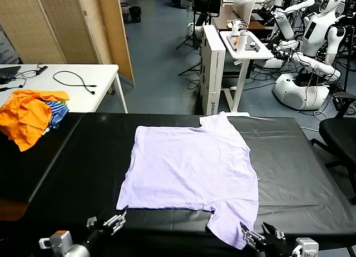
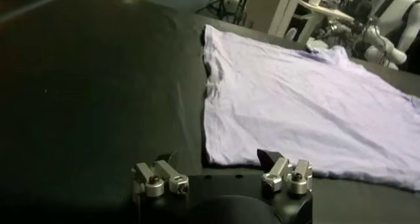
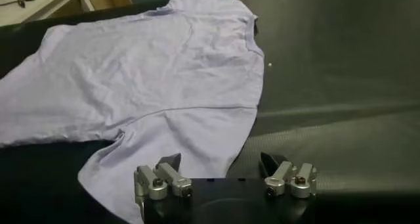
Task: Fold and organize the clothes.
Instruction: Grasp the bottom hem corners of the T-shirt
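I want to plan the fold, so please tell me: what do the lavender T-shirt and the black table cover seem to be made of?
The lavender T-shirt looks like thin, soft knit fabric, probably cotton: matte, finely wrinkled, lying limp and flat. The black table cover looks like a smooth sheet, perhaps vinyl or coated cloth: it has a slight sheen and straight crease lines.

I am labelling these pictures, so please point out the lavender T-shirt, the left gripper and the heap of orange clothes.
lavender T-shirt [image 1: 189, 168], head view, middle of its flat body.
left gripper [image 2: 223, 179], left wrist view, midway between its open fingertips.
heap of orange clothes [image 1: 25, 115], head view, on the orange fabric.
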Robot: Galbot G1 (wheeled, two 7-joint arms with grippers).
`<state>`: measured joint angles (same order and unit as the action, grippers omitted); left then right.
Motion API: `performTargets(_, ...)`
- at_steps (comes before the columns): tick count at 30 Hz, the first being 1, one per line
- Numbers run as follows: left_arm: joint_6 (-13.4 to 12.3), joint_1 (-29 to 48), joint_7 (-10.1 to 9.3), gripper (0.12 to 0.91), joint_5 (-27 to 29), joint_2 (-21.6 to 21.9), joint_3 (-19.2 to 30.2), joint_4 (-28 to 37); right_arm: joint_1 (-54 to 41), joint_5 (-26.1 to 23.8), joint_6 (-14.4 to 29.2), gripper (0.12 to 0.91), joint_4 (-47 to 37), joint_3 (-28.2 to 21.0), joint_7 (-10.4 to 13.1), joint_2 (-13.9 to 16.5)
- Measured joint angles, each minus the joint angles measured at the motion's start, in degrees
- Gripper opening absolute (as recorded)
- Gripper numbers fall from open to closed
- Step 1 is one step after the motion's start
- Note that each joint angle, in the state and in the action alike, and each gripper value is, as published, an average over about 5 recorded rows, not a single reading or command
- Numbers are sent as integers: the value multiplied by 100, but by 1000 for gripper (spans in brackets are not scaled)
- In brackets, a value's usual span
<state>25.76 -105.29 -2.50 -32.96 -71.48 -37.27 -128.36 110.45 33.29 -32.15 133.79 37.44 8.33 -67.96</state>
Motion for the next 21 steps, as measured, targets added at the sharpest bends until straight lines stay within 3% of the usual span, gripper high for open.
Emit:
performTargets(5, -21, 8, 12, 907, 93, -32, 15, 19, 6, -41, 3, 899, -29, -31, 3, -37)
performTargets(9, -19, 47, 5, 879, 128, -42, 43, 39, 8, -82, 4, 843, -43, -57, 15, -67)
performTargets(16, -26, 114, -2, 662, 229, -69, 116, 114, 38, -114, 4, 596, -20, -86, 22, -79)
performTargets(21, -31, 135, -2, 443, 243, -77, 124, 157, 61, -120, -4, 342, -11, -87, 32, -81)
